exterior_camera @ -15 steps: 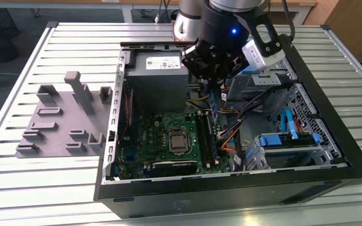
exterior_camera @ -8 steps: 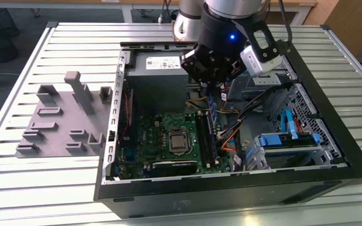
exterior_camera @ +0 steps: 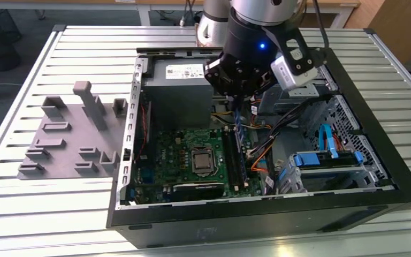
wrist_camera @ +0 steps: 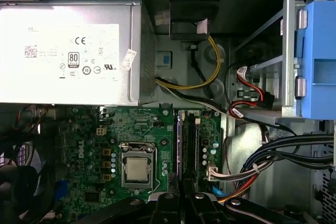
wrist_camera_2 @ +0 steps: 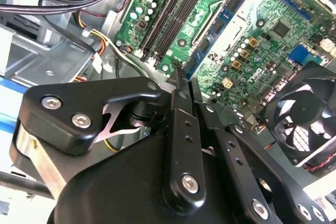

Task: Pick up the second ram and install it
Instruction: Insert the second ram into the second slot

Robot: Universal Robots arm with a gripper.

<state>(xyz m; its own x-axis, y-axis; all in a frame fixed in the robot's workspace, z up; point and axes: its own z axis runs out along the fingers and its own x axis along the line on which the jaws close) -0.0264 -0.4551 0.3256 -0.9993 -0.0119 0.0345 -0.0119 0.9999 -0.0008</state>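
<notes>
In the exterior view, the robot arm is reaching down into the open computer case (exterior_camera: pixel 398 184) that is sitting on the slatted surface (exterior_camera: pixel 48 214). The claw (exterior_camera: pixel 238 104) is gripping the second ram (exterior_camera: pixel 240 128), a thin blue stick hanging straight down over the long black slots (exterior_camera: pixel 235 160) of the green motherboard (exterior_camera: pixel 173 155). A grey tray (exterior_camera: pixel 70 134) is lying outside the case, toward the exterior view's left.

In the second wrist view, the black fingers (wrist_camera_2: pixel 181 145) are squeezing close together above the motherboard (wrist_camera_2: pixel 247 30).

In the first wrist view, the grey power-supply box (wrist_camera: pixel 68 51) is sitting beside the motherboard (wrist_camera: pixel 89 145), and the slots (wrist_camera: pixel 188 145) are lying just past the claw's tips.
</notes>
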